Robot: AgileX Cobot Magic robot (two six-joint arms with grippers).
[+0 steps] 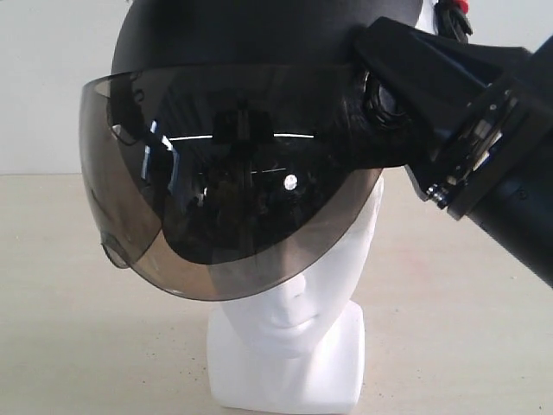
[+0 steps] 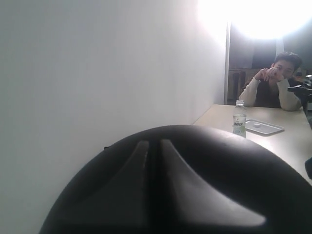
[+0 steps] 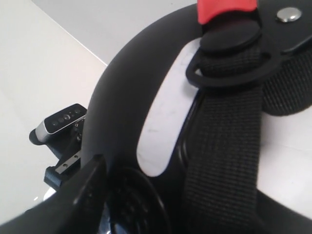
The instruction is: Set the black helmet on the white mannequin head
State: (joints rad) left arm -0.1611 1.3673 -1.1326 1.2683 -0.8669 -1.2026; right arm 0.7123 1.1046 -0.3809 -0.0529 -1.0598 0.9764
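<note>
Black helmet (image 1: 233,35) sits tilted over the white mannequin head (image 1: 289,346) on the worktop (image 1: 69,303), visor (image 1: 216,199) hiding its eyes. Right tool (image 1: 384,95) clamps the side rim, probably to seat it; left tool is at the helmet's shell.

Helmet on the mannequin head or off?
On. The black helmet covers the crown of the white mannequin head; its visor hides the eyes, mouth showing below. Fully seated: cannot tell.
</note>
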